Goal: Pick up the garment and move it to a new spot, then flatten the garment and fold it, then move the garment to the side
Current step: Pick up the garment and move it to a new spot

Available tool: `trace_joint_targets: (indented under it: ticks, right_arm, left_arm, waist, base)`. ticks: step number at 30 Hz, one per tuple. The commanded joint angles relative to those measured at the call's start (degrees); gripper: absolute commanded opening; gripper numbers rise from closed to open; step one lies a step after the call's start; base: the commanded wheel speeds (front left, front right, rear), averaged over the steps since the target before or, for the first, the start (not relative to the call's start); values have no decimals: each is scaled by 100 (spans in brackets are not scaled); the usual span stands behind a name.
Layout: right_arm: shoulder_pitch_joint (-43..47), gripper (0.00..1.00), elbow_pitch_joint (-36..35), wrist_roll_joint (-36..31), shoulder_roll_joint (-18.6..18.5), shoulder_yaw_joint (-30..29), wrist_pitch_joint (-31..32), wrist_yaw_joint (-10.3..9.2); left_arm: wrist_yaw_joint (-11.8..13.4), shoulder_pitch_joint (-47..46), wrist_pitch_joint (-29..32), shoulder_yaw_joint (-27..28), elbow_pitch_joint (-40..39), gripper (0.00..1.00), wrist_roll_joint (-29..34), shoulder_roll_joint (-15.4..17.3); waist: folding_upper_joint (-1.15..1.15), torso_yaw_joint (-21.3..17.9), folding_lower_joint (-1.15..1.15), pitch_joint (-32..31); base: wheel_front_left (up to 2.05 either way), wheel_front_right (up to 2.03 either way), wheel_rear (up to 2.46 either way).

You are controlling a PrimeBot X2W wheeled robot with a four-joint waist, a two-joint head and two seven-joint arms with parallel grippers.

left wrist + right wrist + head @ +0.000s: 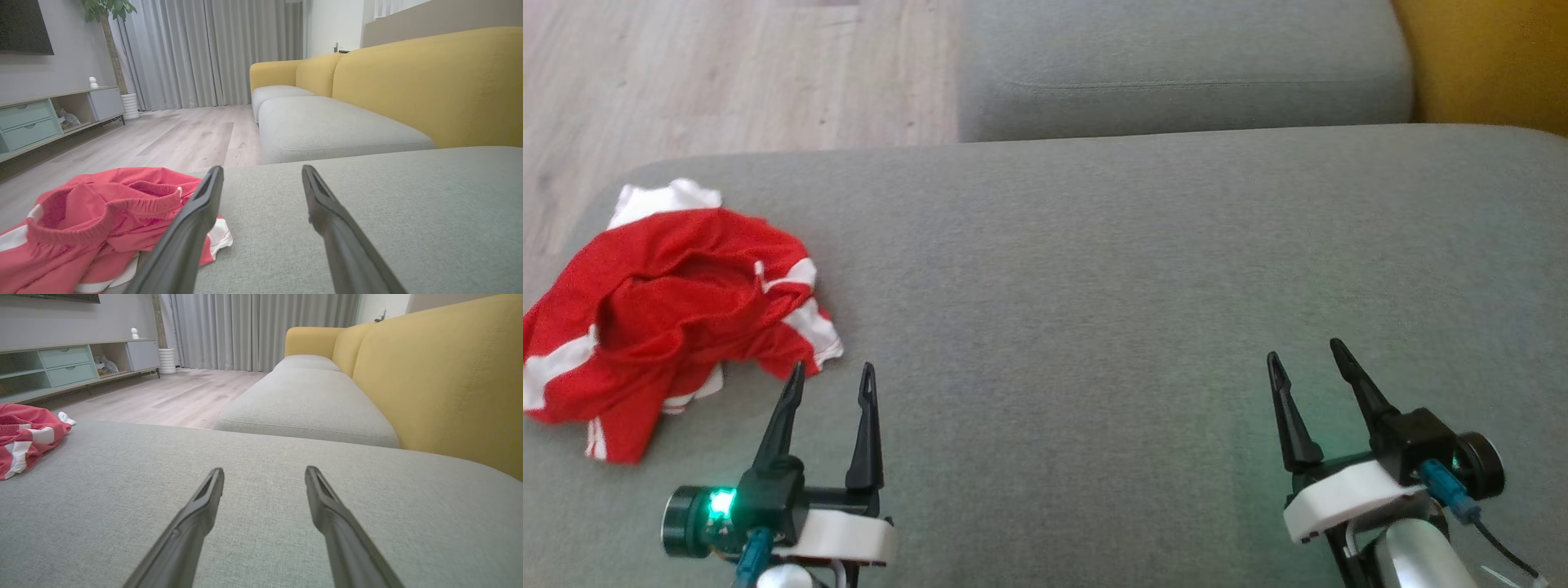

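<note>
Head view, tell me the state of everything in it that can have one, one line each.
red and white shorts: crumpled in a heap at the left end of the grey sofa cushion, neither flattened nor folded, not held.
left claw: open, empty, tips right by the shorts' near edge.
right claw: open, empty, over bare cushion far from the shorts.

looking along the left gripper (262, 170), fingers parted, holding nothing; crumpled red and white garment (94, 216) just beside one finger on the grey cushion (408, 212); yellow sofa back (429, 81) beyond.
</note>
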Motion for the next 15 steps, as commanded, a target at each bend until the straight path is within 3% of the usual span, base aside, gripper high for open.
trace_joint_targets:
  ticks: [1, 7, 15]
  right_arm:
    - [-260, 100, -186, 13, -50, 124, -75, 23]
    - [-237, 100, -211, -58, -50, 106, -75, 23]
    - [-212, 100, -213, -154, -50, 103, -75, 23]
  left_arm:
    - [11, -286, -55, 194, -167, 100, 31, 29]
    - [59, -320, -55, 176, -174, 100, -10, 24]
    - [169, -267, -55, 180, -216, 100, -99, 20]
  waist:
    - [0, 113, 0, 29]
    - [0, 683, 0, 59]
    - [0, 1782, 0, 77]
  base:
    - [0, 0, 0]
    - [0, 0, 0]
    - [0, 0, 0]
